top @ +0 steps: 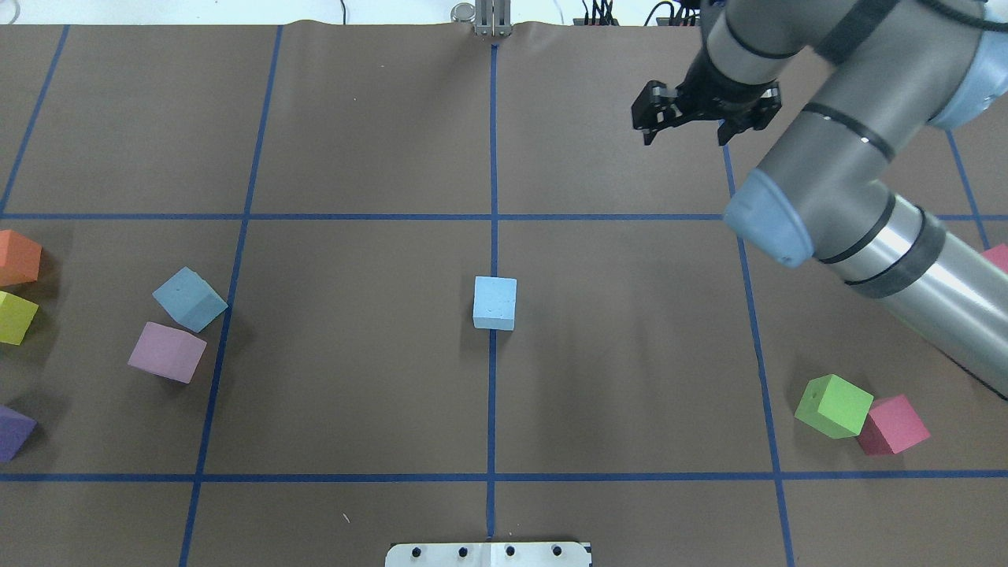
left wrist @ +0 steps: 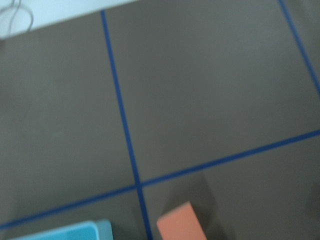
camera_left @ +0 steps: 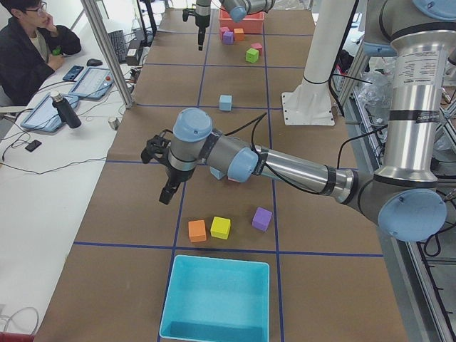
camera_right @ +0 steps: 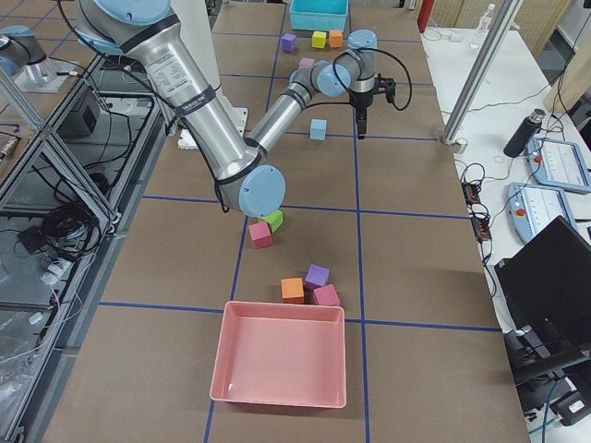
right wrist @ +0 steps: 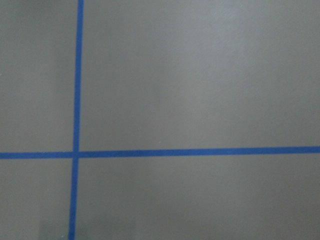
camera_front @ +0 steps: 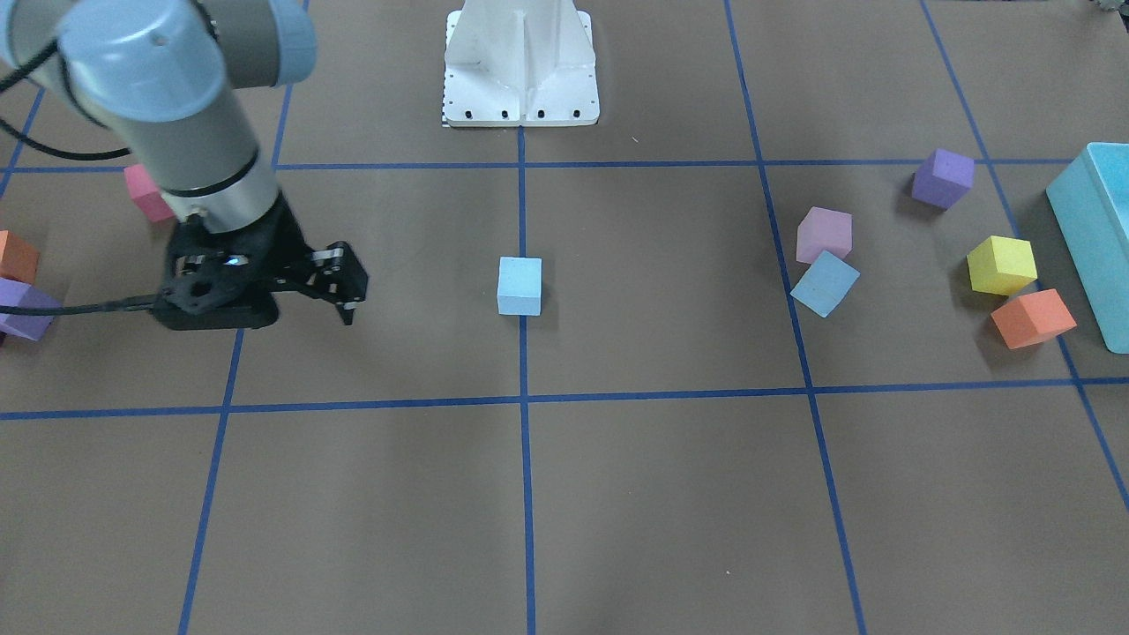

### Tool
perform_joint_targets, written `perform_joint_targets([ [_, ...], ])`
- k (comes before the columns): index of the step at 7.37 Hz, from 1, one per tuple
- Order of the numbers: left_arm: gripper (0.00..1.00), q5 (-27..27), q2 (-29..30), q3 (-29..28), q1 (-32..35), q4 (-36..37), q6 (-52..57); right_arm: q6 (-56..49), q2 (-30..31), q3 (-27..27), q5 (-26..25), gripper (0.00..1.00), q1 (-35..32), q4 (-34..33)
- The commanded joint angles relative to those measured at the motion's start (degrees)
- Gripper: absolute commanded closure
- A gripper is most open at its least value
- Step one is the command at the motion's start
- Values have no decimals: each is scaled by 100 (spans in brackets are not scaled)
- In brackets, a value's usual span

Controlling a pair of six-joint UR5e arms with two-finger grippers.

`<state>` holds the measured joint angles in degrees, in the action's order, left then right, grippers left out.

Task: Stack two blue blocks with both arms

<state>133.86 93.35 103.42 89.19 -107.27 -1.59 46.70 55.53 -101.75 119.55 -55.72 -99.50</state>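
Observation:
One pale blue block (top: 494, 302) stands alone on the centre line of the table; it also shows in the front view (camera_front: 519, 286). The second blue block (top: 190, 299) lies tilted on the left side, touching a mauve cube (top: 166, 352); it also shows in the front view (camera_front: 825, 283). My right gripper (top: 684, 138) is open and empty, raised over the far right part of the table, well away from both blocks. My left gripper (camera_left: 158, 174) shows only in the exterior left view, hanging above the table near the left end. It is open.
Orange (top: 17, 257), yellow (top: 16, 316) and purple (top: 14, 431) cubes lie at the left edge. A large turquoise box (camera_front: 1098, 229) stands beyond them. Green (top: 833, 405) and red (top: 892, 425) cubes sit near right. A pink tray (camera_right: 280, 365) stands at the right end.

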Motion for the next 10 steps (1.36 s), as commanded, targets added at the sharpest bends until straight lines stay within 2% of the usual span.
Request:
perform_joint_targets([
  [1,2,0,453,-68,-583,-899,-488,-1560,824,-21,645,0,-1130,53],
  [2,2,-43,621,-103,-909,-962,-501,-2437,1281,-3,770,0,-1578,45],
  [3,2,8,535,-103,-1156,-1023,-501,-3220,1807,14,1076,0,-2131,27],
  [4,1,-35,526,-16,-1567,-1146,-1014,-3968,2395,32,1401,0,-2615,44],
  [5,1,-52,709,-119,-2007,-1164,-1428,-4732,2897,58,1352,0,-2994,44],
  [6,2,-53,824,-103,-2324,-1165,-1528,-4897,3233,50,1082,0,-3224,53],
  [8,1,-253,676,-190,-2982,-1156,-1520,-5065,3909,-12,965,0,-3481,184],
  [9,1,-803,667,-199,-3413,-1165,-1538,-5057,4139,23,973,0,-3525,559],
  [10,2,-982,632,-295,-3591,-1182,-1494,-5056,4229,23,991,0,-3525,676],
])
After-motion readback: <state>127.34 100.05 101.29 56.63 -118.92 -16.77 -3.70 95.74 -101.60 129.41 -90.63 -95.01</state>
